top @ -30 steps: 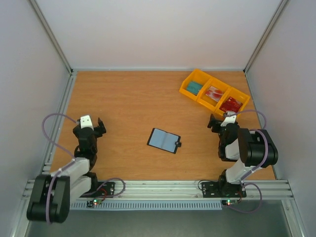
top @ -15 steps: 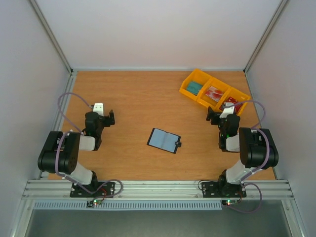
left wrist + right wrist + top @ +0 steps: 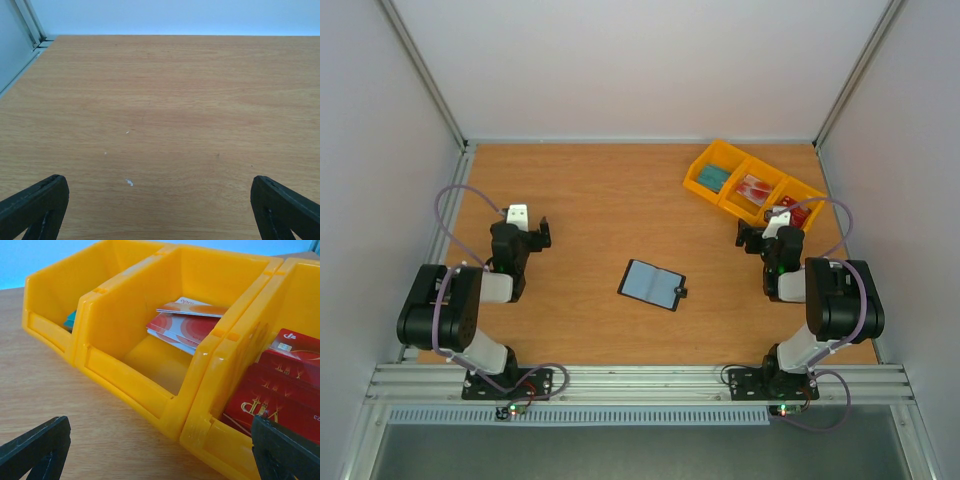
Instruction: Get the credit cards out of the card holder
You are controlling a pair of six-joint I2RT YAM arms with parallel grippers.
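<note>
Left gripper hovers over the wooden table near its left side, jaws spread wide and holding nothing. Lying flat at the table's middle, between the 2 arms and well apart from both, is the grey-blue card holder. Right gripper, also wide open and empty, faces a yellow tray with 3 compartments. Red credit cards lie in the middle and right ones.

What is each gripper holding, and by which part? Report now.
Nothing is held. Left gripper and right gripper are both open and empty; the wallet lies untouched on the table.
</note>
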